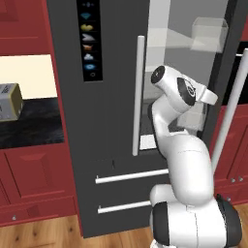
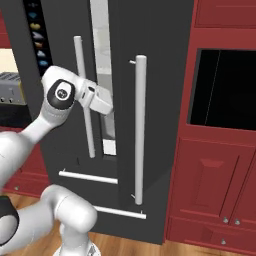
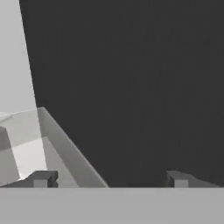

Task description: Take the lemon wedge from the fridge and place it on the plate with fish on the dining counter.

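Fingertips point(image 3: 41, 178) stand wide apart, empty, at the hand view's bottom. Centre frame, the fridge point(image 1: 106, 121) is part-open; no lemon wedge is visible, so grasping and plating remain.

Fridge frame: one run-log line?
stage: fridge right door ajar | gripper open, empty, at door gap | lemon: unseen

The fridge point(image 1: 111, 121) is tall and dark grey, its right door swung partly open with pale clear shelves and a bin showing in the gap; the left door is shut. Long pale bar handles stand vertical, an icon panel above, two drawers below
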